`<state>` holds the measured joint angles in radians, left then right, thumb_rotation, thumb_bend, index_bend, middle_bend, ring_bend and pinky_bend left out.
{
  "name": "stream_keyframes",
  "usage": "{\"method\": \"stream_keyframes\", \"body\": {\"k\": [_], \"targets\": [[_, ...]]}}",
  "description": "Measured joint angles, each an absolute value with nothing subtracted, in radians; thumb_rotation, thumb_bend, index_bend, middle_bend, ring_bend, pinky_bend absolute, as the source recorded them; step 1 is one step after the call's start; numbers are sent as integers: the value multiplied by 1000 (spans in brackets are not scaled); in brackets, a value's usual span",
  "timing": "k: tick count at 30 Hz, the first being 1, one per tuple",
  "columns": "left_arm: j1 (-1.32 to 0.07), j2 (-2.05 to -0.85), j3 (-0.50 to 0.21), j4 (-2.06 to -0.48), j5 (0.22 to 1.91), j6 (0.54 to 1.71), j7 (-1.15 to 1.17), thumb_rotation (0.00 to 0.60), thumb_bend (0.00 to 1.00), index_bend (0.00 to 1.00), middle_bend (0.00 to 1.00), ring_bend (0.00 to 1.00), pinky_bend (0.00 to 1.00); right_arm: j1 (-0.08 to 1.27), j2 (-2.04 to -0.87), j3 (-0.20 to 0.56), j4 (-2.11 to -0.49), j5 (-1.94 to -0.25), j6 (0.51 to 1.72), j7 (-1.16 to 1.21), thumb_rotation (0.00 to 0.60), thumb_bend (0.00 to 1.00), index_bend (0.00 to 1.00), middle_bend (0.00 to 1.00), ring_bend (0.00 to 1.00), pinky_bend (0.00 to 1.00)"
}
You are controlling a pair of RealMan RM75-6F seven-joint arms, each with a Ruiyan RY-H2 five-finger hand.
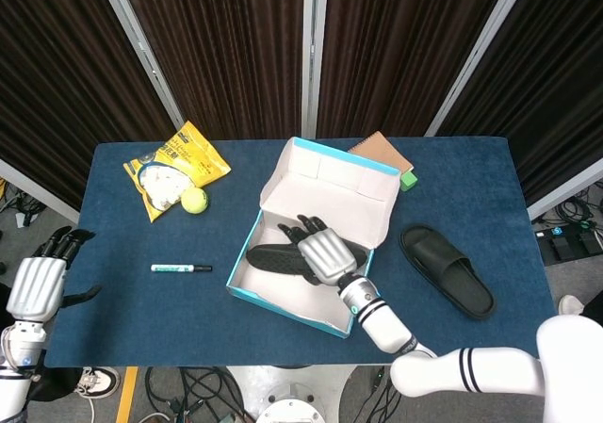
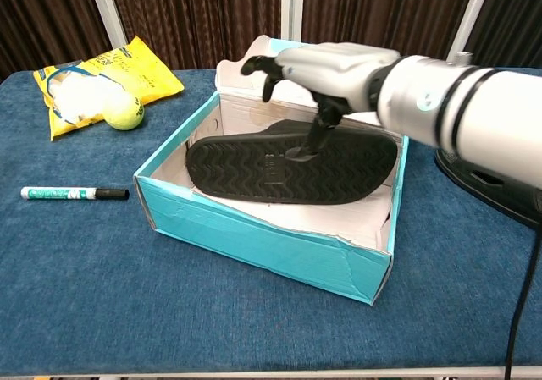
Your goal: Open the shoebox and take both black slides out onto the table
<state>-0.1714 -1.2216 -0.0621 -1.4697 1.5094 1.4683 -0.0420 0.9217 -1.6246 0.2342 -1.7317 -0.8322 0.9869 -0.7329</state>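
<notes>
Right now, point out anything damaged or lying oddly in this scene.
The teal cardboard shoebox has a torn, creased front wall near its right corner. Inside it, the black rubber slide lies sole-up, tilted on its side, while the right hand reaches over it.

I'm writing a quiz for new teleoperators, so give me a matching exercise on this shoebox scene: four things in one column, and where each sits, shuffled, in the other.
Things:
1. slide with its sole up
2. other black slide
3. tennis ball
4. marker pen

Places:
A. by the yellow bag
B. on the table, right of the shoebox
C. inside the shoebox, under the right hand
D. on the cloth, left of the shoebox

Pairs: 1-C, 2-B, 3-A, 4-D
</notes>
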Motion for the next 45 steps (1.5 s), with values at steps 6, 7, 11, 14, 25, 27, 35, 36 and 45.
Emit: {"method": "stream_keyframes", "body": {"k": [6,7,11,14,25,27,35,36,45], "targets": [[-165,-1216,-62,-1462,1508,1476,-57,600,70,209,197,114,326,989,-1699,242,-1656,-763,978,-776,600,157,89,219,42,144],[-164,-1215,-62,-1459,1508,1477,-60,600,70,209,197,114,326,997,-1708,243,-1647,-752,976,-781,600,159,92,222,44,146],[-159,-1215,-63,-1447,1503,1479,-75,600,70,209,197,113,326,1030,-1743,244,-1611,-716,970,-798,600,163,105,232,52,155],[-156,-1217,-63,-1436,1501,1481,-85,600,70,209,197,114,326,1050,-1761,244,-1589,-697,963,-803,600,171,111,235,59,162],[-143,-1216,-63,-1413,1495,1490,-111,600,70,209,197,114,326,1100,-1823,245,-1491,-642,946,-802,600,207,158,267,93,195],[-141,-1217,-62,-1409,1493,1490,-115,600,70,209,197,114,326,1110,-1837,245,-1471,-636,943,-801,600,223,200,303,125,222],[-138,-1218,-63,-1399,1495,1493,-125,600,70,209,197,114,326,1113,-1865,224,-1446,-651,968,-801,600,318,389,417,270,394],[-138,-1218,-63,-1399,1496,1493,-125,600,70,209,197,113,326,1115,-1866,222,-1443,-644,969,-808,600,325,411,433,286,411],[-137,-1216,-65,-1400,1495,1491,-124,600,70,209,197,114,326,1108,-1885,215,-1428,-706,1020,-800,600,401,724,660,508,619]]}}
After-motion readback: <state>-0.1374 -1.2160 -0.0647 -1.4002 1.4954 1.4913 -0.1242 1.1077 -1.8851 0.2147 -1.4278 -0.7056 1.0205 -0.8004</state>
